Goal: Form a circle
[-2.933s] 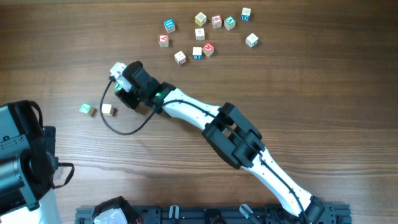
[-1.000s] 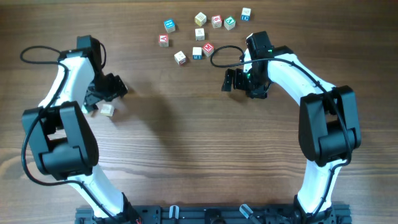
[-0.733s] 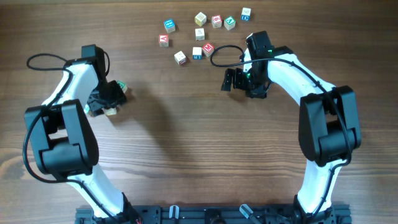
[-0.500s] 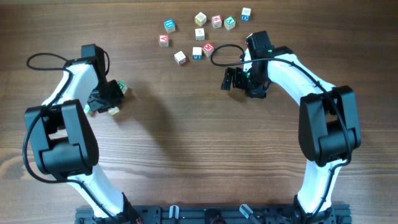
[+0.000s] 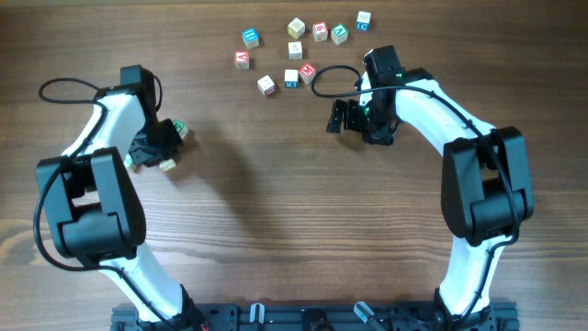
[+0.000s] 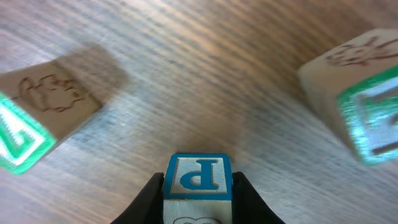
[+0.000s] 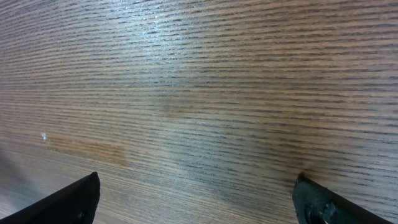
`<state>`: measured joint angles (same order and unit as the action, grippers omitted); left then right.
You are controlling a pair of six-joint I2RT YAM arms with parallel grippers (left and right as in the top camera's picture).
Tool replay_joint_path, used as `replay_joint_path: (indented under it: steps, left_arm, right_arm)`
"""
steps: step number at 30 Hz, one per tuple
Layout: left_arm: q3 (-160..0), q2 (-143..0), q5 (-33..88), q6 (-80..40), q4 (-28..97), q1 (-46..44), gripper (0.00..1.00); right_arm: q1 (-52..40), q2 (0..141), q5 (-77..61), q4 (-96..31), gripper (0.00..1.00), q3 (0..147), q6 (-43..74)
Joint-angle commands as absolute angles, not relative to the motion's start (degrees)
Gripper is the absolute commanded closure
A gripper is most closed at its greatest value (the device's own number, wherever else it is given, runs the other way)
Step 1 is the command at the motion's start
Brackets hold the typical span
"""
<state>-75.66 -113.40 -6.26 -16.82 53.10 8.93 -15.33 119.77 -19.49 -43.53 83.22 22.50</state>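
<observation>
Gripping a blue-P cube (image 6: pixel 198 176) in the left hand (image 6: pixel 198 190), P upside down toward the wrist camera, green-edged cubes (image 6: pixel 43 118) flanking, right hand (image 7: pixel 196 198) wide open

Left cube (image 6: pixel 43 118), right cube (image 6: pixel 354 93): blurred, cropped.

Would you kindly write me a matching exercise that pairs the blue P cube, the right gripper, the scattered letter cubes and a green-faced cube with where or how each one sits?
Things:
1. blue P cube
2. right gripper
3. scattered letter cubes
4. green-faced cube

Places or states:
A. open above bare table
B. loose group at the top of the overhead view
C. clamped between the fingers of the left gripper
D. resting beside the held cube

Pairs: 1-C, 2-A, 3-B, 4-D
</observation>
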Motion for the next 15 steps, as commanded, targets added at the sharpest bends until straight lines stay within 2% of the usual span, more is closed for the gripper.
replay_joint_path:
  steps: [1,15]
  left_arm:
    - [-75.2,-114.1,-10.2,-17.4,54.3,8.9,0.90]
    - [-75.3,-114.1,-11.2,-17.4,52.6,8.9,0.85]
  right_arm:
    - [-15.9,121.6,-19.9,-43.0,0.00,81.1,22.7]
    - [-15.9,121.6,-19.9,-42.4,0.00,81.1,22.7]
